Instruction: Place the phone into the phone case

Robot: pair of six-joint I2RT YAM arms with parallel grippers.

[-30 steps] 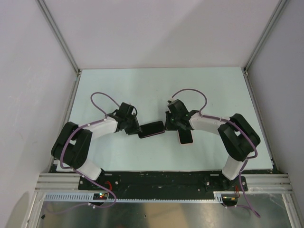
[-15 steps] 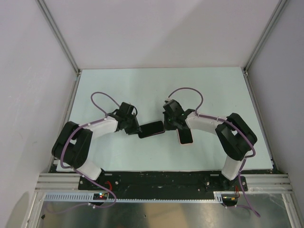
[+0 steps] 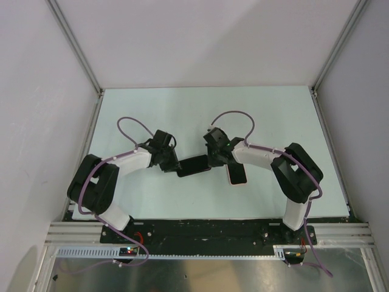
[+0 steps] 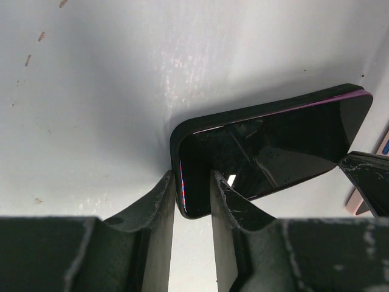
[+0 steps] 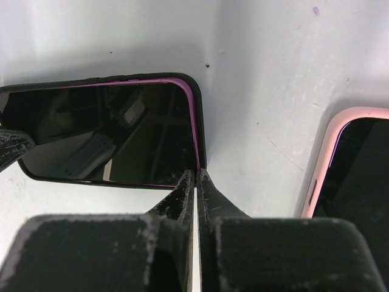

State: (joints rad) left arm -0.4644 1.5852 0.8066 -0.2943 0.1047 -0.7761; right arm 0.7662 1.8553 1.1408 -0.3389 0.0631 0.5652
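Left gripper (image 4: 192, 182): fingers a little apart, clamped across one end of the phone (image 4: 273, 143).
Right gripper (image 5: 195, 176): fingers all but together, tips against the phone's opposite end, nothing seen between them.
Phone: spans between the two sets of fingers, with a black phone case (image 4: 177, 131) rim round its visible corners.
Pink-rimmed slab (image 5: 321, 164): just right of the right fingers.
Progress, judged: seating nearly done. Final pressing-in and release remain.

black phone (image 4: 273, 146) edged purple, pink phone case (image 5: 358, 176)
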